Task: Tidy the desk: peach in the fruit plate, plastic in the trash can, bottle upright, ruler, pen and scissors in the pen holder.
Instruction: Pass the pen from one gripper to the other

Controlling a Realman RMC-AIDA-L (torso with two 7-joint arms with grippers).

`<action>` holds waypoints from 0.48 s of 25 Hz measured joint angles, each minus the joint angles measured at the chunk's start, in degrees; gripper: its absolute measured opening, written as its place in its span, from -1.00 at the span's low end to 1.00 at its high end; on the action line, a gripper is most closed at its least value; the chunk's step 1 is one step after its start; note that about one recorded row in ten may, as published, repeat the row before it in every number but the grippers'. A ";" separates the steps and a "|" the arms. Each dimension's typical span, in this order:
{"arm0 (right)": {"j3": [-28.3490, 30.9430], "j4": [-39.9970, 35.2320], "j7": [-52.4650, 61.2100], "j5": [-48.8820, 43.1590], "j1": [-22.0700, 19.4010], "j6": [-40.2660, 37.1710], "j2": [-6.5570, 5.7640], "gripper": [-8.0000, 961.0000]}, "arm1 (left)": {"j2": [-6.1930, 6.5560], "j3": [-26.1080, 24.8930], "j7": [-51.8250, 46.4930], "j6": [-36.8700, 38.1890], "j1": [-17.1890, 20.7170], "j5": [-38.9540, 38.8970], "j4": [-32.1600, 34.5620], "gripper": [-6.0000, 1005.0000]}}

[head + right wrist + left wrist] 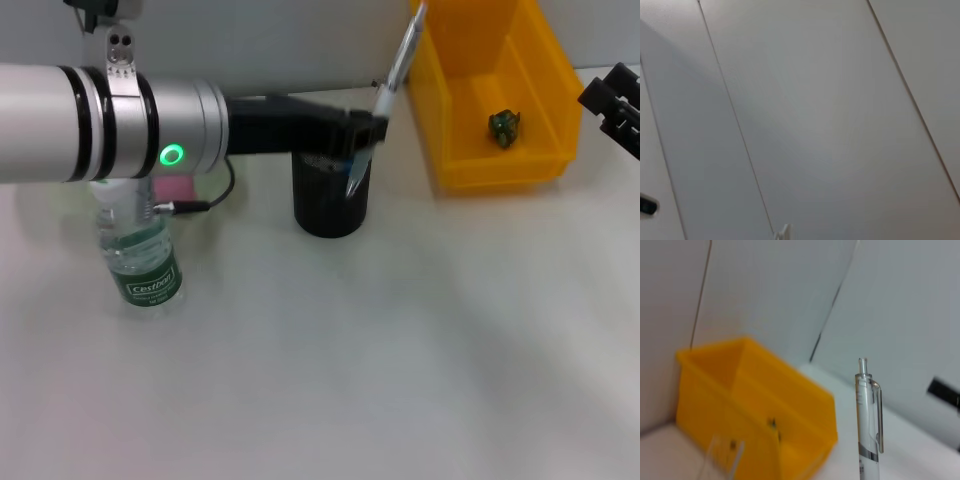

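On the white counter (400, 350), the left tool (365, 130) grips the pen (398, 65) upright over the pen holder (330, 200), poised for dropping in.

Head view overhead; left wrist close; both show trash can (500, 95) (755, 410)

The left arm reaches across the head view from the left, a green light lit on its wrist, its pincer (365, 130) clamped. The right pincer (615, 100) sits at the right edge, parked.
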 joint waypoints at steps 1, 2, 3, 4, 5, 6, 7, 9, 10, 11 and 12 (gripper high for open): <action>0.00 0.00 0.00 0.00 0.00 0.00 0.00 0.27 | 0.00 0.00 0.00 0.00 0.00 0.00 0.00 -0.70; 0.03 0.00 0.00 -0.10 0.00 0.00 -0.02 0.27 | 0.00 0.76 1.26 -2.11 0.48 -1.30 0.00 -0.70; 0.03 0.00 0.00 -0.10 0.00 0.00 -0.02 0.27 | 0.00 1.45 2.57 -4.06 0.83 -2.51 -0.07 -0.70; 0.03 0.00 0.00 -0.11 0.00 0.00 -0.05 0.27 | 0.00 1.45 2.57 -4.06 0.83 -2.51 -0.07 -0.70; 0.03 0.00 0.00 -0.12 0.01 0.00 -0.10 0.27 | 0.00 3.65 6.44 -9.02 1.62 -5.70 -0.80 -0.70; 0.03 0.00 0.00 -0.12 0.02 0.00 -0.19 0.27 | 0.00 4.09 7.15 -9.90 1.70 -6.34 -1.08 -0.70; 0.03 0.00 0.00 -0.18 0.09 0.10 -0.40 0.27 | 0.00 4.73 8.52 -11.36 1.81 -7.48 -1.49 -0.70; 0.04 -0.01 0.00 -0.32 0.21 0.29 -0.55 0.27 | 0.00 5.51 10.29 -13.24 1.83 -9.02 -2.30 -0.69; 0.04 -0.01 0.00 -0.32 0.21 0.29 -0.55 0.28 | 0.00 5.51 10.29 -13.24 1.83 -9.02 -2.30 -0.69; 0.04 0.00 0.00 -0.42 0.27 0.36 -0.55 0.28 | -0.04 6.60 14.11 -16.34 1.50 -12.50 -4.62 -0.69; 0.07 0.00 0.00 -0.71 0.39 0.51 -0.64 0.28 | -0.14 7.81 20.04 -19.34 0.69 -18.44 -8.13 -0.69</action>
